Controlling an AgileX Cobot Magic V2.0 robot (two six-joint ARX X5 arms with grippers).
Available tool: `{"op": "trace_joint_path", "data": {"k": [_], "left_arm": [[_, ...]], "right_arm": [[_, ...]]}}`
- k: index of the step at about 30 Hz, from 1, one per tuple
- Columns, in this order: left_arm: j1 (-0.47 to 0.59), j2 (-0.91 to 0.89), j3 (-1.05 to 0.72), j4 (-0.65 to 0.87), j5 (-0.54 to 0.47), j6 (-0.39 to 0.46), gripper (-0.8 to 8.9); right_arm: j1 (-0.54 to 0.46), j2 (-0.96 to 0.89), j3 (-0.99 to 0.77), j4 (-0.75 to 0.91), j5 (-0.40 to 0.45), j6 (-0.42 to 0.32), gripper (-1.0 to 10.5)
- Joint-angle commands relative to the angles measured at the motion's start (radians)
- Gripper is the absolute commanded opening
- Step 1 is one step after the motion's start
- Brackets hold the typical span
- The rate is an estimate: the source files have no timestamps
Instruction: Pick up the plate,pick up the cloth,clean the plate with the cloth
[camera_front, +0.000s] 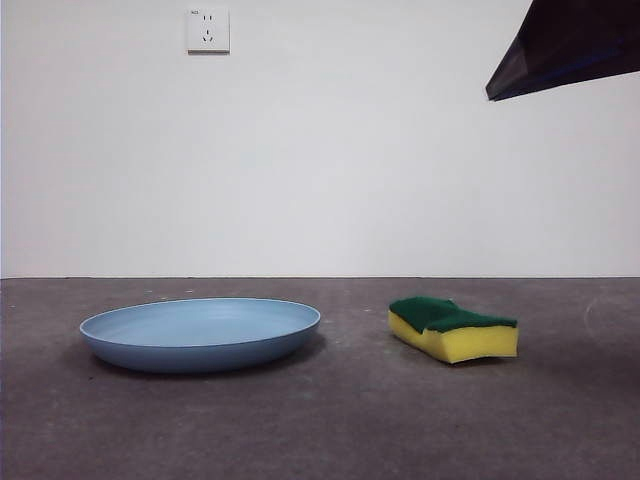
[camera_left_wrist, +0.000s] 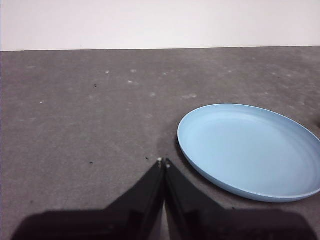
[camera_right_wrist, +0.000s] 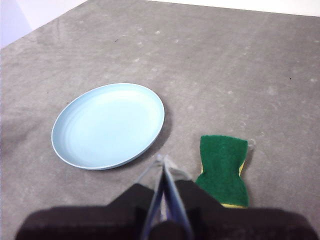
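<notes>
Two things lie on the dark grey bench (camera_front: 320, 430): a wide, shallow, round light-blue plastic plate (camera_front: 200, 333) with a low raised rim, and beside it, apart from it and not touching, the cloth (camera_front: 453, 328), which is really a small blocky sponge of yellow foam under a dark green scouring top with wavy sides. Nothing sits in the plate; its bowl shows bare and clean-looking. It looks light and stiff but smooth, so it may slip; the rim nearest an arm seems the only place to pinch it, one jaw under the edge and one over. The sponge should be light and squashy, and its waisted middle, across the narrow sides, looks the surest hold. The left end effector (camera_left_wrist: 162, 161) hovers well away from the plate's rim with its jaws pressed together, holding nothing. The right end effector (camera_right_wrist: 163, 162) hangs high over the sponge's side of the bench, jaws likewise closed and empty. A white wall socket (camera_front: 208, 30) sits on the wall behind the plate.
</notes>
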Motion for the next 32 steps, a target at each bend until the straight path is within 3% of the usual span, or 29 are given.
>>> {"op": "trace_joint_path", "data": {"k": [1, 18, 23, 28, 32], "left_arm": [[0.003, -0.003, -0.014, 0.006, -0.001, -0.005, -0.01], [0.003, -0.003, -0.014, 0.006, -0.002, -0.005, -0.01], [0.003, -0.003, -0.014, 0.006, -0.002, -0.005, -0.01], [0.003, -0.003, -0.014, 0.005, -0.002, -0.005, 0.0], [0.003, -0.003, -0.014, 0.005, -0.002, -0.005, -0.01]], "right_arm": [[0.001, -0.002, -0.008, 0.005, 0.003, 0.01, 0.0], [0.001, -0.002, -0.008, 0.006, 0.004, 0.006, 0.0], [0.0, -0.005, -0.008, -0.008, 0.056, -0.018, 0.0], [-0.056, -0.086, -0.01, -0.055, 0.074, -0.241, 0.0], [-0.205, -0.187, -0.033, -0.055, 0.064, -0.258, 0.0]]}}
